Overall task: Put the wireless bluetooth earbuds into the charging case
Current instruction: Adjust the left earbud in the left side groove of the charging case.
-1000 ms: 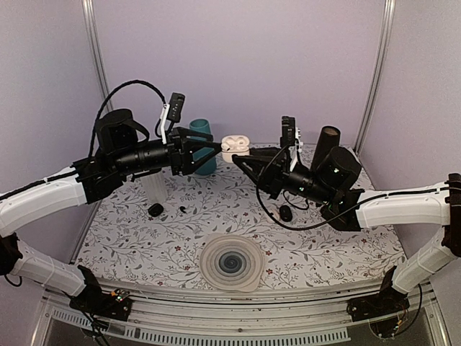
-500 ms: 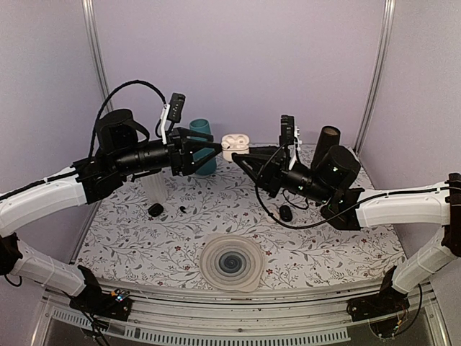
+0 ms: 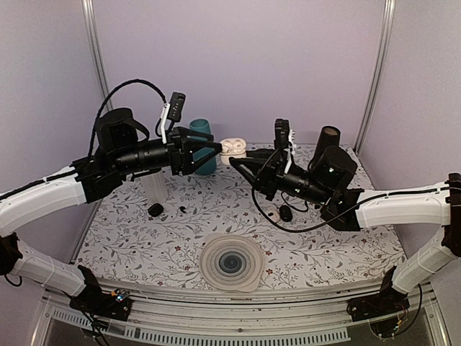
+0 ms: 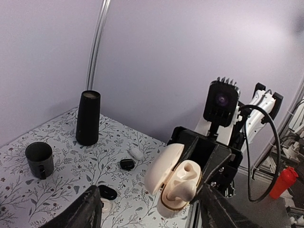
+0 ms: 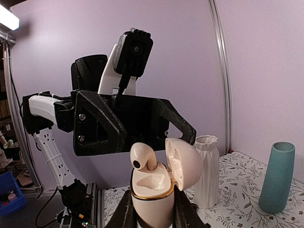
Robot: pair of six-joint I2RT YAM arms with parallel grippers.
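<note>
My right gripper (image 3: 235, 160) is shut on the white charging case (image 3: 232, 149) and holds it in the air, upright with its lid open (image 5: 184, 162). One white earbud (image 5: 142, 159) stands in the far socket with its head sticking up. The near socket (image 5: 151, 179) is empty. My left gripper (image 3: 216, 148) is open and empty, its fingertips right beside the case. In the left wrist view the case (image 4: 164, 178) with the earbud (image 4: 187, 178) sits between and beyond my wide-open left fingers (image 4: 90, 209). A small white earbud-like piece (image 4: 137, 153) lies on the table.
On the flowered table stand a teal vase (image 3: 203, 148), a white ribbed vase (image 3: 155, 189), a black cylinder (image 3: 325, 144) and a dark mug (image 4: 39, 159). Black oval cases (image 3: 155, 210) (image 3: 286, 213) lie on it, and a round swirled coaster (image 3: 230, 263) at the front.
My right gripper has carried the case very slightly left and down, closer to the left gripper's fingertips. The left arm has not moved.
</note>
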